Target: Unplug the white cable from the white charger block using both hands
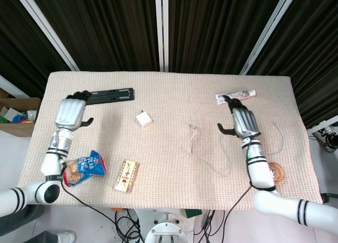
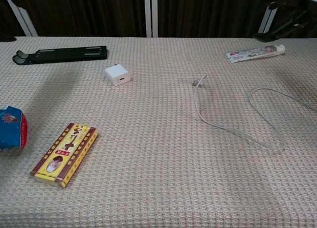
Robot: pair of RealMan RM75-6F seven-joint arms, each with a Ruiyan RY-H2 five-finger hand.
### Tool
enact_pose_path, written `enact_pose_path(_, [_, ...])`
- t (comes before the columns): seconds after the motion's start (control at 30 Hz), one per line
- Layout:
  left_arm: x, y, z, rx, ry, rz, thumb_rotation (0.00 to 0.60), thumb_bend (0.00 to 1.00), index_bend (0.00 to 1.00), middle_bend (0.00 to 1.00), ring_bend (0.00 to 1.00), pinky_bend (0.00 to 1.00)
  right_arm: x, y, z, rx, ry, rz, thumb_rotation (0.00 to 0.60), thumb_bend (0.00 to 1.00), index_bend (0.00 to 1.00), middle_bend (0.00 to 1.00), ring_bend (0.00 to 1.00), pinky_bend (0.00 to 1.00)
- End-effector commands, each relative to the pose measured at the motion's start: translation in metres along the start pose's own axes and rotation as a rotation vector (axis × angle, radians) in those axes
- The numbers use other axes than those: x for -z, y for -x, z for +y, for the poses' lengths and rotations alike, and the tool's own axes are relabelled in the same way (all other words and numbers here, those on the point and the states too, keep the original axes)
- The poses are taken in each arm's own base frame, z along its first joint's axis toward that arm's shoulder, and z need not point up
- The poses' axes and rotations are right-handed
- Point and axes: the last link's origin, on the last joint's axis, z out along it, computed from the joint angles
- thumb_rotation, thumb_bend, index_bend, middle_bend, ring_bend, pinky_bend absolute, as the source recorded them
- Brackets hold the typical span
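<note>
The white charger block point(image 1: 143, 119) point(image 2: 117, 75) lies alone on the cloth, left of centre. The white cable point(image 1: 211, 161) point(image 2: 233, 126) lies apart from it to the right, its plug end point(image 1: 194, 128) point(image 2: 200, 80) bare on the table. My left hand point(image 1: 71, 114) hovers over the table's left side by the black stand, fingers loosely apart and holding nothing. Over the right side, near the toothpaste, my right hand point(image 1: 242, 121) is likewise empty with fingers apart. Both hands show only partly in the chest view.
A black folding stand point(image 1: 108, 95) point(image 2: 62, 54) lies at the back left, a toothpaste tube point(image 1: 235, 96) point(image 2: 254, 52) at the back right. A yellow box point(image 1: 126, 175) point(image 2: 64, 153) and a blue snack bag point(image 1: 84, 167) point(image 2: 11, 128) sit front left. An orange-lidded tub point(image 1: 274, 173) stands front right.
</note>
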Motion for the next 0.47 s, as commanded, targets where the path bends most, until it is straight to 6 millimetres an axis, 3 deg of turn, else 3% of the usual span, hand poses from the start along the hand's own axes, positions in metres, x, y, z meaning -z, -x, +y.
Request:
enact_pose_path(0.03, [0.048, 0.0, -0.035, -0.044, -0.052, 0.015, 0.6, 0.17, 0.28, 0.23, 0.21, 0.33, 0.063, -0.026, 0.055, 0.084, -0.027, -0.024, 0.6, 0.36, 0.13, 0.13, 0.01, 0.14])
enact_pose_path(0.27, [0.126, 0.0, -0.068, -0.062, -0.11, 0.039, 0.6, 0.17, 0.28, 0.23, 0.21, 0.29, 0.122, -0.042, 0.108, 0.117, -0.021, 0.054, 0.6, 0.36, 0.13, 0.11, 0.0, 0.09])
enact_pose_path(0.47, [0.174, 0.007, -0.068, -0.008, -0.132, 0.004, 0.6, 0.17, 0.28, 0.23, 0.21, 0.28, 0.154, -0.033, 0.127, 0.086, -0.003, 0.102, 0.6, 0.36, 0.13, 0.11, 0.0, 0.08])
